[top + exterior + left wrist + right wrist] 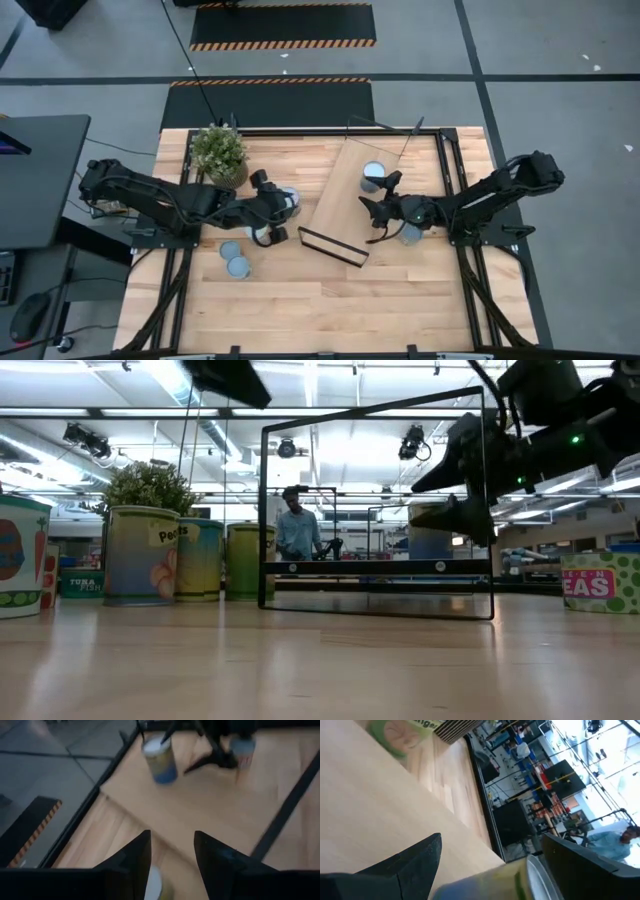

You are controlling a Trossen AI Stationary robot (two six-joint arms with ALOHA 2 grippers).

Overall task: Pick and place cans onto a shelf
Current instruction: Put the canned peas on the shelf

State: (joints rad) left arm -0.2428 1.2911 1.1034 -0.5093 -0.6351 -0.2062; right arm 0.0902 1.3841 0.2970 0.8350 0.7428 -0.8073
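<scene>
The shelf (345, 190), a light-wood board in a black wire frame, lies slanted at the table's middle, with one can (373, 175) standing on it. My right gripper (372, 218) hangs open above the shelf's right edge, its fingers one above the other (452, 490) with nothing between them. Another can (411, 233) stands on the table under the right arm. My left gripper (275, 210) is open and raised (170, 855) over a can (291, 202). Two more cans (234, 258) stand near the left.
A potted plant (218, 152) stands at the far left of the table, behind the left arm. Several cans (170, 555) line the left side in the low view. A person (297, 525) stands in the room beyond the table. Bare wood lies toward the near edge (330, 310).
</scene>
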